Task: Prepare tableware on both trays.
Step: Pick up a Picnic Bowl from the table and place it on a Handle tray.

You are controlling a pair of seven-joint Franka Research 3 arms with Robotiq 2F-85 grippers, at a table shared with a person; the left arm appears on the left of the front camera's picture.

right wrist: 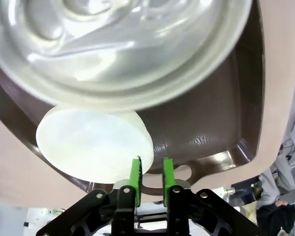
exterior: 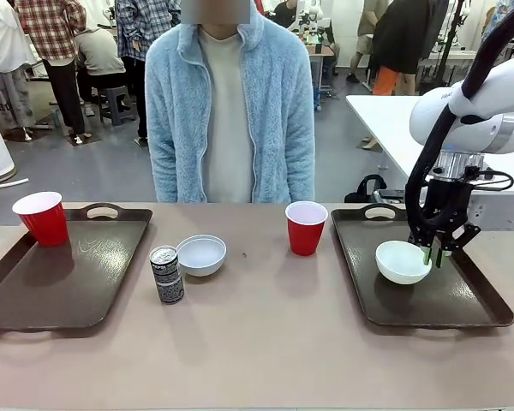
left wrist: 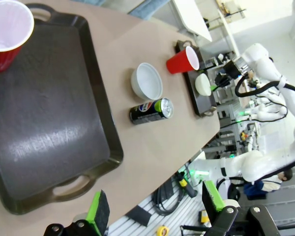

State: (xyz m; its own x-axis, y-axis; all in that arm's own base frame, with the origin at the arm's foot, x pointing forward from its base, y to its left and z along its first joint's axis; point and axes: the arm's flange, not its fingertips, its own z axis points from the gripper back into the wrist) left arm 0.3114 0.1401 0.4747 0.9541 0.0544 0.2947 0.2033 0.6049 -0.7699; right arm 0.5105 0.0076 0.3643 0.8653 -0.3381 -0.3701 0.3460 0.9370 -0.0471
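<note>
My right gripper (exterior: 434,255) is shut on the rim of a white bowl (exterior: 401,262), which rests slightly tilted on the right tray (exterior: 463,300). In the right wrist view the green pads (right wrist: 135,172) stand close together at the bowl (right wrist: 93,142). A second white bowl (exterior: 201,254) and the black Pepsi can (exterior: 166,274) stand on the table between the trays. One red cup (exterior: 41,217) stands on the left tray (exterior: 60,282); the other (exterior: 306,227) is beside the right tray. My left gripper (left wrist: 155,206) hangs open above the table edge. The Pepsi can looks grey-patterned in the front view.
A person in a light blue fleece (exterior: 230,103) stands at the table's far side, hands out of sight. Bare tabletop (exterior: 265,342) stretches along the near side between the trays. Other people and white tables (exterior: 385,111) are in the background.
</note>
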